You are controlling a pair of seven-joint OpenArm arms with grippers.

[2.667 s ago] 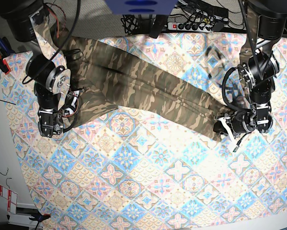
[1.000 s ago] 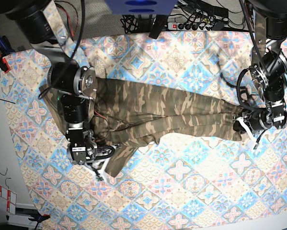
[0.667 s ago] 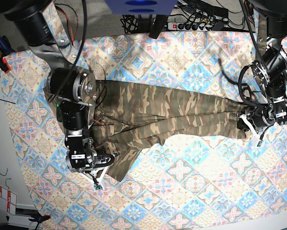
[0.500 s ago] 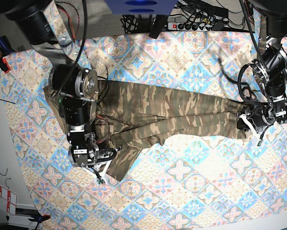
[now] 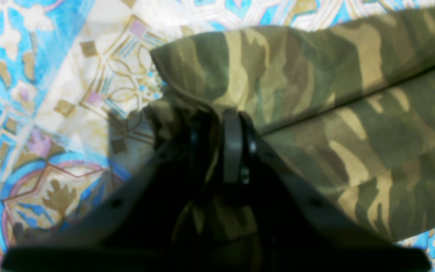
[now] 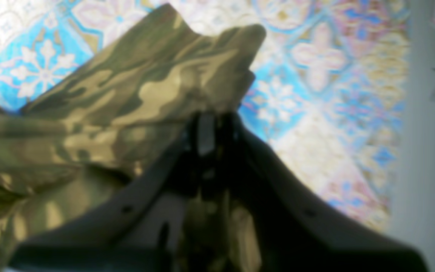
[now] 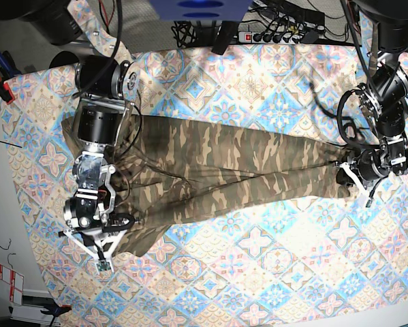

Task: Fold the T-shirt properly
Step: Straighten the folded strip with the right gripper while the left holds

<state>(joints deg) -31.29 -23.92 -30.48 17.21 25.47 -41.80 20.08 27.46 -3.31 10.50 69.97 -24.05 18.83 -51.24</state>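
Your left gripper (image 5: 219, 124) pinches the T-shirt (image 7: 238, 167) near the tablecloth's (image 7: 272, 272) right edge. Your right gripper (image 6: 212, 126) clamps its other end near the left edge.

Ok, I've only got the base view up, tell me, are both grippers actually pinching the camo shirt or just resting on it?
Observer: The left wrist view shows the left gripper shut, with a bunched fold of the T-shirt between its fingers.
Operator: And the other arm?
Observer: The right wrist view shows the right gripper shut on a corner of the fabric, which sticks up past the fingertips.
Operator: Anything under the cloth by the left gripper?
Observer: The left wrist view shows only the tablecloth beside the shirt's edge there; what lies under the fabric itself is hidden.
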